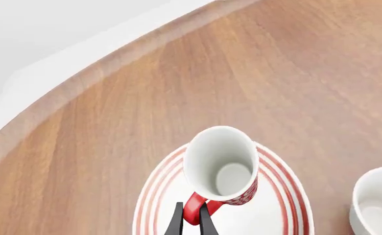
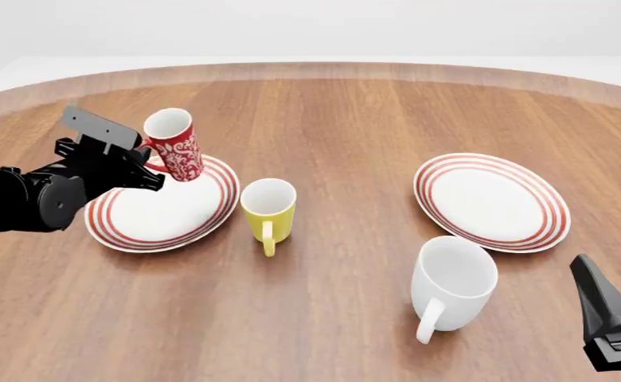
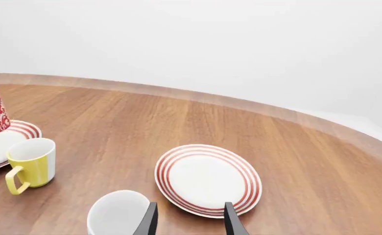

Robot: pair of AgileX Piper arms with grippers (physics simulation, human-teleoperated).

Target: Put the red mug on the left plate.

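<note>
red mug [image 2: 177, 149] handle pinched in left gripper [image 1: 191, 221] | above left plate [image 2: 141, 219]

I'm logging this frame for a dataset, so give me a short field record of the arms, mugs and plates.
held item: tall slim red floral mug, tilted, above the left red-ringed white plate
left gripper: shut on the mug's handle
right gripper: open, holding nothing
right red-ringed white plate: holds nothing
yellow mug: upright on the wooden table, right of the left plate
large white mug: near the right plate
</note>
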